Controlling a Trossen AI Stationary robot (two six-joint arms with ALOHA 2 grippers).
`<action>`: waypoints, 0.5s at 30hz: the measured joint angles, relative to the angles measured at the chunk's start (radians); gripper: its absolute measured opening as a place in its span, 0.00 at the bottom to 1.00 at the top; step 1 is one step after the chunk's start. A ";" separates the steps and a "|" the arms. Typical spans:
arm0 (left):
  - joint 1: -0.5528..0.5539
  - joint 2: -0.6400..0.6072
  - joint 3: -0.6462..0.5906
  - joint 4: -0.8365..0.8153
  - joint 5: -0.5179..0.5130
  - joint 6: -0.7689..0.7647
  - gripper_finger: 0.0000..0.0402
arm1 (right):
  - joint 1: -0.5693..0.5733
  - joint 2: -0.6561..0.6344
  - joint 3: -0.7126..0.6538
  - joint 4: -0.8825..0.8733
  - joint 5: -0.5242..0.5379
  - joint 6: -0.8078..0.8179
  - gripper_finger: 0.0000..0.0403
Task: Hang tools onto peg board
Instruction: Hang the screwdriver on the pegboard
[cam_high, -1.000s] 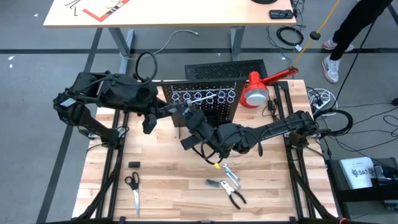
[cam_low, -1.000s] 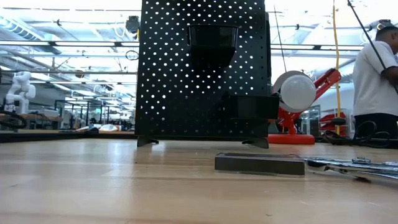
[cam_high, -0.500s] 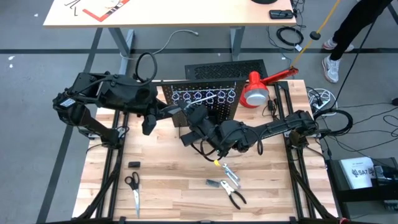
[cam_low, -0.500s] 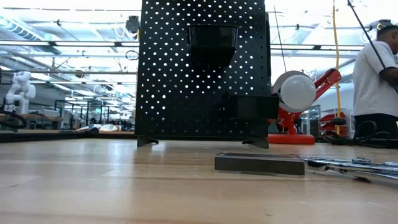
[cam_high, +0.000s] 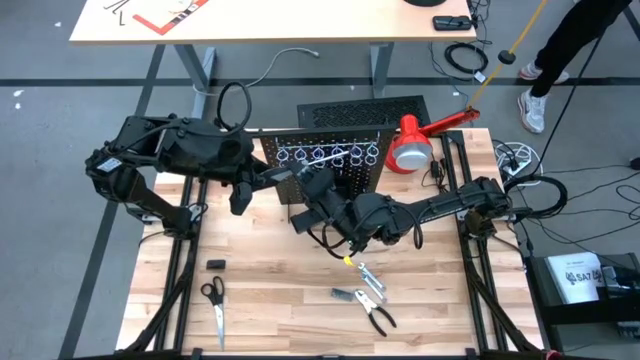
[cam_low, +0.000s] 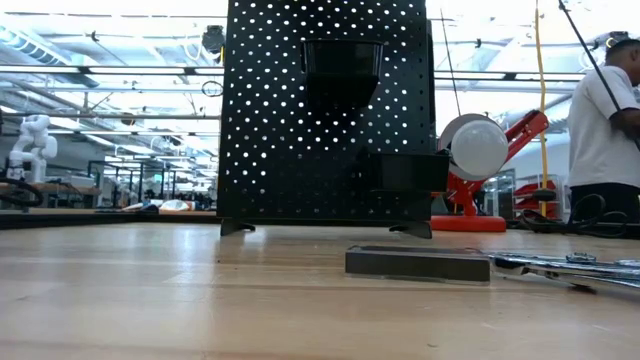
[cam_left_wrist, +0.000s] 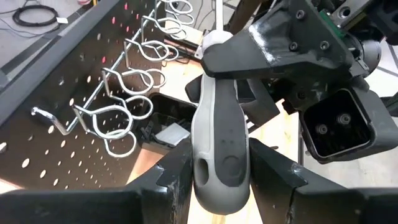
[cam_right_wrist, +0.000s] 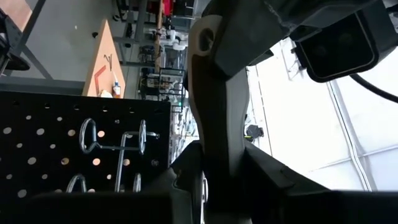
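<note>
Just in front of the peg board (cam_high: 335, 150), both the left gripper (cam_left_wrist: 217, 180) and right gripper (cam_high: 308, 190) clamp one pale-handled tool (cam_left_wrist: 219, 143); rigid, smooth, likely light—best held mid-handle.

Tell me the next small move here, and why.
Probably release with the left gripper: it and the right gripper both clamp the same grey-handled tool beside the peg board rings, and the tool likely can't be hung while both hold it.
</note>
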 joint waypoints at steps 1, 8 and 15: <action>0.000 0.000 0.000 0.002 -0.002 0.003 0.34 | -0.001 0.000 0.000 0.007 0.001 0.000 0.18; 0.000 -0.007 0.000 0.070 -0.010 0.031 0.42 | -0.001 0.000 0.000 0.103 0.019 0.002 0.18; -0.003 -0.028 -0.001 0.149 -0.002 0.103 0.48 | -0.002 -0.003 0.000 0.263 0.022 -0.023 0.18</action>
